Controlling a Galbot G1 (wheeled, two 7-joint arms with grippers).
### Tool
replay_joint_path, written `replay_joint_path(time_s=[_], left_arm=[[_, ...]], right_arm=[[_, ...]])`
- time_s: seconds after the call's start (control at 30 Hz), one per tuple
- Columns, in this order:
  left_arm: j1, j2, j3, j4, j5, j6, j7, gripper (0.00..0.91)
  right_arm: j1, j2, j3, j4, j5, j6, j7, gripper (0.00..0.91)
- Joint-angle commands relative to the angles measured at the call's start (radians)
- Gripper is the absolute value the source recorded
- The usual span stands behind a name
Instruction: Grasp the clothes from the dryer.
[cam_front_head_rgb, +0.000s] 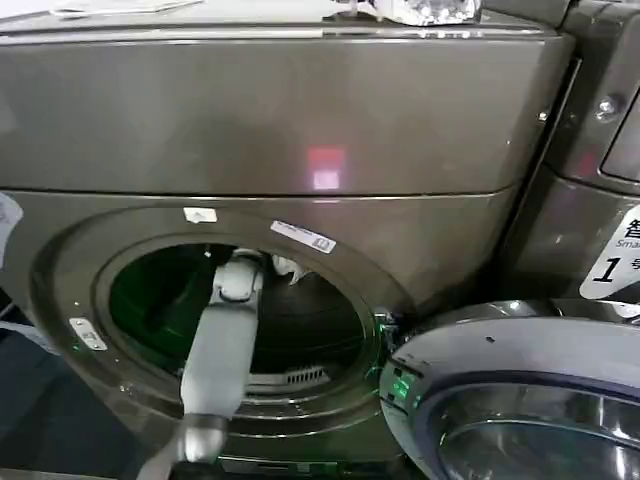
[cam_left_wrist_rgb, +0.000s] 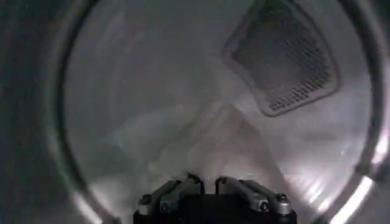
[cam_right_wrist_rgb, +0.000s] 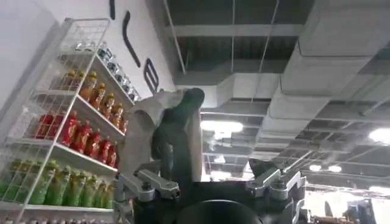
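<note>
Bronze-grey metal frames the scene: the dryer (cam_front_head_rgb: 300, 130) stands with its door (cam_front_head_rgb: 520, 390) swung open to the robot's right, and the left arm (cam_front_head_rgb: 222, 350) reaches through the round porthole (cam_front_head_rgb: 235, 320) into the drum. A green tint shows on the drum wall beside the arm in the head view, but whether that is the lime-green cloth or only reflected light cannot be told. A small pale scrap (cam_front_head_rgb: 285, 266) shows near the top of the opening next to the arm's wrist; it may be the white-grey bundle.

From the left wrist view, the left tool (cam_left_wrist_rgb: 209, 182) points deep into the drum, its fingers drawn close together with only a narrow gap and nothing visible between them. Ahead lies the pale drum wall with its perforated vent (cam_left_wrist_rgb: 283, 61); soft folds near the fingertips might be cloth, though that is unclear.

The right tool (cam_right_wrist_rgb: 210, 182) is raised away from the machine, its fingers spread apart, with a dark-and-pale thing standing behind it.

The step in hand looks like the reach into the drum. Next, the left tool, already closed, would need to withdraw from the drum with any cloth it has caught.
</note>
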Motion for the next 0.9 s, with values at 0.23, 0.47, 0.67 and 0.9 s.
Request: replay_joint_path(time_s=[0.23, 0.47, 0.67, 0.9], left_arm=[[0.031, -0.001, 0.005, -0.041, -0.121, 0.043, -0.093, 0.000], [0.032, 0.003, 0.006, -0.047, -0.116, 0.045, -0.085, 0.000], [0.031, 0.002, 0.008, -0.048, -0.113, 0.043, -0.079, 0.000], [0.032, 0.004, 0.008, -0.051, -0.110, 0.042, -0.074, 0.000]], right_arm=[[0.005, 0.002, -0.006, 0.009, 0.007, 0.000, 0.014, 0.907], [0.012, 0.003, -0.016, 0.003, -0.001, 0.003, 0.009, 0.907], [0.011, 0.004, -0.015, 0.003, 0.001, 0.006, 0.009, 0.907], [0.013, 0.005, -0.012, 0.018, -0.006, -0.026, 0.027, 0.907]])
